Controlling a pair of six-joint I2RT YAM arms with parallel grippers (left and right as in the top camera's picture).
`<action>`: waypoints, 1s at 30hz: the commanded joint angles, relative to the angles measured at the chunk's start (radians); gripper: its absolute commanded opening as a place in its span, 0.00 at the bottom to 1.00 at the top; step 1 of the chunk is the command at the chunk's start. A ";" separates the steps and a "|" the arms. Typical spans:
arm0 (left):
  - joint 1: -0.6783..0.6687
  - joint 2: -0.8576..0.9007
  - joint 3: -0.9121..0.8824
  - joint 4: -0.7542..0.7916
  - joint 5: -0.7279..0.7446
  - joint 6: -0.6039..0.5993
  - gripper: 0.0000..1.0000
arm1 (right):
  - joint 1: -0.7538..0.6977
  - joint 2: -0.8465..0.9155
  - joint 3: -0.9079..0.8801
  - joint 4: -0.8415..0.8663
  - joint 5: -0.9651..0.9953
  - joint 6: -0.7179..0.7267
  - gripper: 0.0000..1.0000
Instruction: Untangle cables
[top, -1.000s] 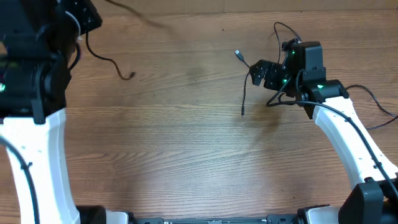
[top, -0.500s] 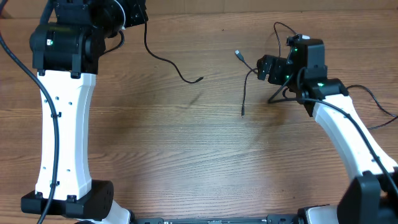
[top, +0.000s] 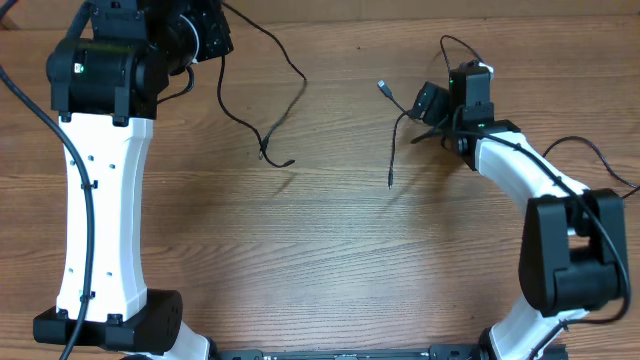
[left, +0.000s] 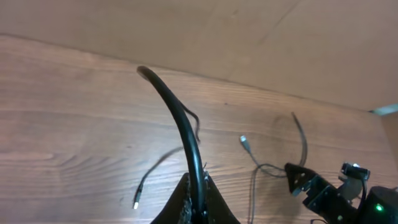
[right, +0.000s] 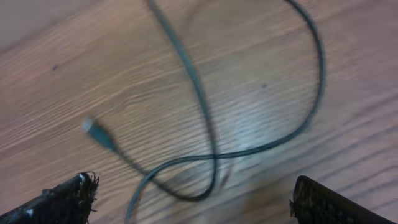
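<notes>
Cable (left: 182, 124) tail shifted, left jaws pinching it; right jaws wide open

Thin black left cable (top: 265, 140) curving loose, right cable (top: 392, 155) looped (silver plug)

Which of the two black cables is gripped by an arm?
The left cable, pinched in the shut left gripper and trailing from it. The right cable lies loose, ungripped, beneath the open right gripper.

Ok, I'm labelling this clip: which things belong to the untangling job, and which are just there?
Job: left cable, clamped in the left pincer; right cable, below the open right pincer.
Just there: arm wiring; table.
</notes>
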 joint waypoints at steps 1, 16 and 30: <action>0.004 0.002 0.013 -0.021 -0.040 0.019 0.04 | -0.003 0.075 0.008 0.009 0.132 0.127 0.99; 0.004 0.002 0.013 -0.057 -0.044 0.019 0.04 | -0.020 0.209 0.008 0.166 0.277 -0.008 0.63; 0.004 0.002 0.013 -0.088 -0.043 0.019 0.04 | -0.259 0.229 0.008 0.352 0.169 -0.012 0.04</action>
